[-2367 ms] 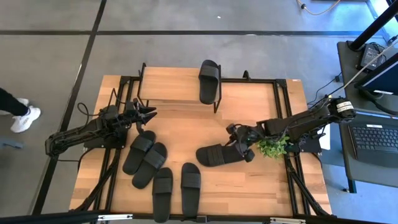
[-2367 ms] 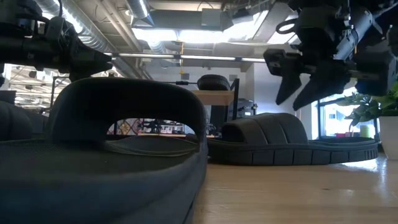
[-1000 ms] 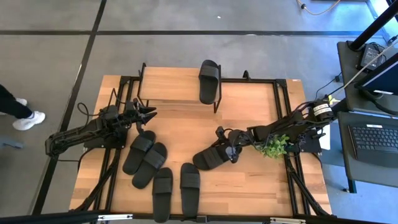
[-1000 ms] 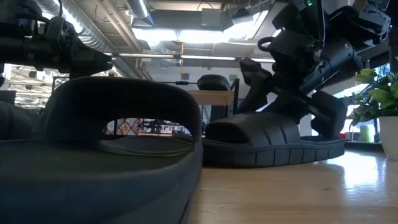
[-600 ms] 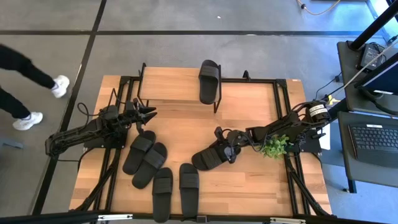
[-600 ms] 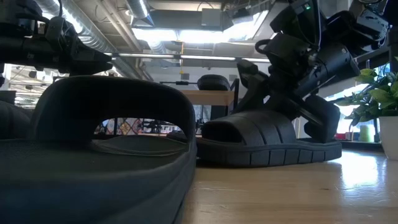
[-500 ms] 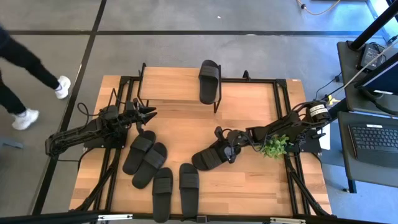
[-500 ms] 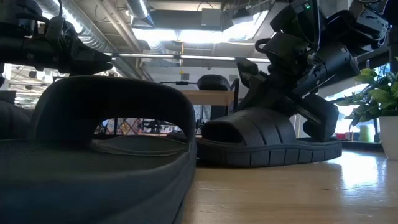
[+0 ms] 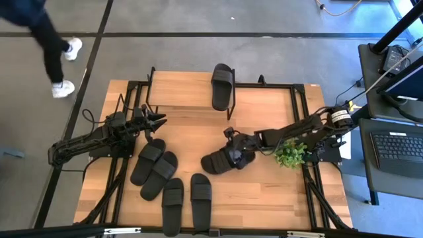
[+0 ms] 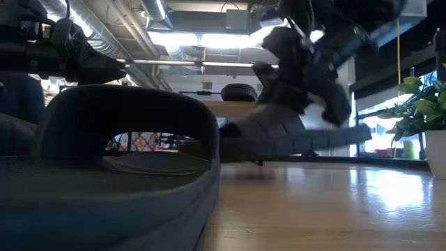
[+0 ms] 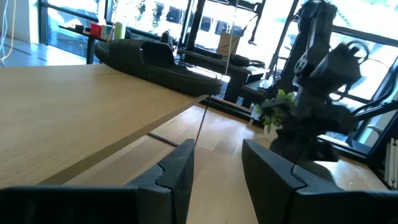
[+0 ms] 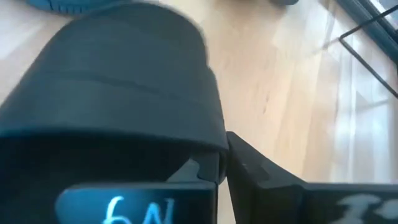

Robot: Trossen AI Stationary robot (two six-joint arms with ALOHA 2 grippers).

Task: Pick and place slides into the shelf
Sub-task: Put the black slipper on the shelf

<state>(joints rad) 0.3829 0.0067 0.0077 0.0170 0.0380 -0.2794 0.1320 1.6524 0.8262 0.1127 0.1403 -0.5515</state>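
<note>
Slide (image 9: 221,159) lifted off table (image 9: 264,198), clamped in right hand (image 9: 236,156), left hand (image 9: 158,119) parted

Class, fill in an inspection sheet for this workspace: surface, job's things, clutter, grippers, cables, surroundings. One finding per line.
Surface: wooden table, bare planks between the items.
Job's things: one slide lies on the shelf; four slides lie grouped near the table's front left; a sixth slide is in the right gripper.
Clutter: small potted plant by the right arm.
Grippers: right gripper jaws shut on the sixth slide's strap at mid-table; left gripper waits beside the shelf, jaws partly open and empty.
Cables: a cable on the floor beyond the table.
Surroundings: a person's legs on the grey floor; laptop on a side stand.
</note>
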